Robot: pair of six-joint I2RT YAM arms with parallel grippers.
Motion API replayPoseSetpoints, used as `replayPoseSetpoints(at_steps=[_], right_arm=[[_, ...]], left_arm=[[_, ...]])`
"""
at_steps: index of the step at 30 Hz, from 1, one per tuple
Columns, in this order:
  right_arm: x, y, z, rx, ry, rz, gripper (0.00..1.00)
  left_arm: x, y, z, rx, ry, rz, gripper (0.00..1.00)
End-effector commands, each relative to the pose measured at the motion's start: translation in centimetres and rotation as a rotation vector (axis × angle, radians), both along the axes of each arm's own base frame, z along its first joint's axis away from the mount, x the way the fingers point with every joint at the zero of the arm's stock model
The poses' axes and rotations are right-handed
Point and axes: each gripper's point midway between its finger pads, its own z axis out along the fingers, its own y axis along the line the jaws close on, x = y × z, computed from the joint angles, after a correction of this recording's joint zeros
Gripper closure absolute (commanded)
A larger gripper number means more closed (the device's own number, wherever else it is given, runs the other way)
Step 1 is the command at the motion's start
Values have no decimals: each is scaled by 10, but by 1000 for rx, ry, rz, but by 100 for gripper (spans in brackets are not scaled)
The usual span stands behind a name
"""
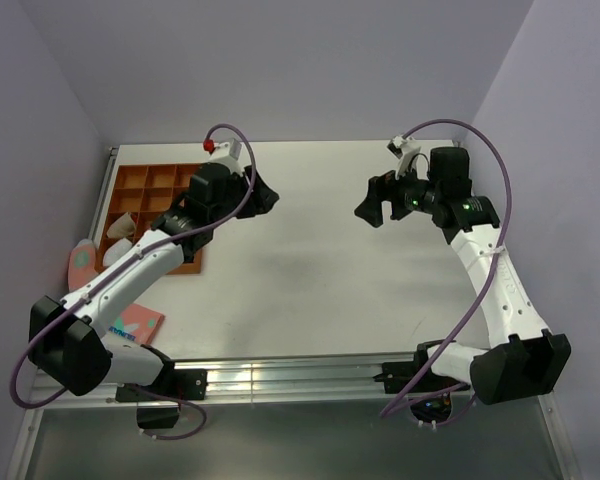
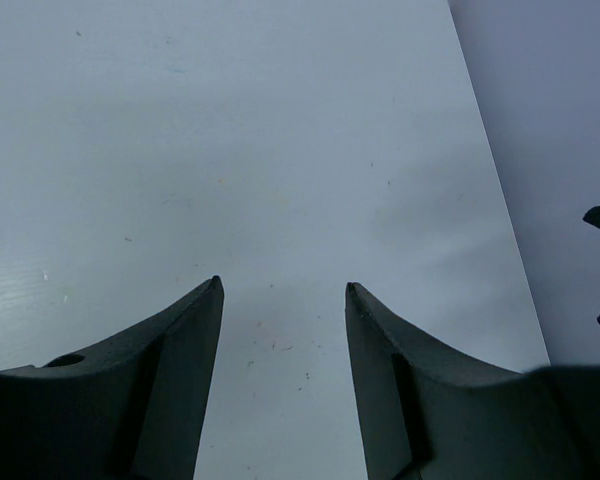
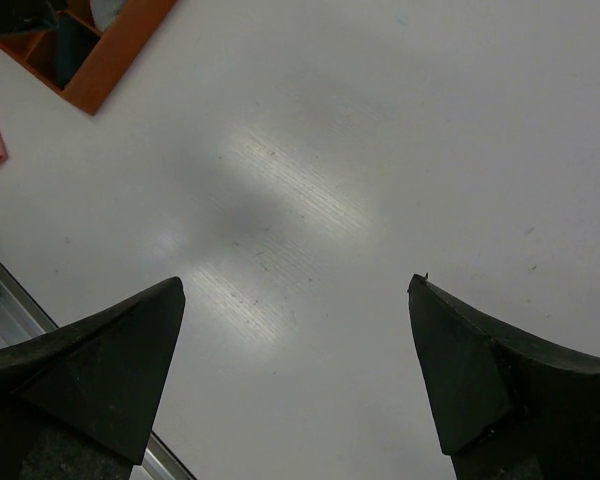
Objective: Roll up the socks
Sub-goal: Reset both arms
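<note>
Hovering over the table (image 1: 310,290), left tool (image 2: 282,285) and right tool (image 3: 298,283) both released, empty; socks not discernible.

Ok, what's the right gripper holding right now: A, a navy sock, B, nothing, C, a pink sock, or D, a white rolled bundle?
B: the right gripper has its jaws wide apart, with only the bare white table showing between them.

Smooth white table (image 1: 310,280) (faintly glossy)
</note>
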Motion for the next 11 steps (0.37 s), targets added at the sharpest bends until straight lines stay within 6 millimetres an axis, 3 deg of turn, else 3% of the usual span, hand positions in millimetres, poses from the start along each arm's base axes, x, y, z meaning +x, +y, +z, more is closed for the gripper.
replayPoseSetpoints(at_steps=[1,11], right_arm=[[4,-3,19,20,-86,-17,0],[2,-4,25,35,-128,-20,0]], left_arm=[[6,-9,14,-12,-70,-13,43],[5,-26,8,10,-66,-53,43]])
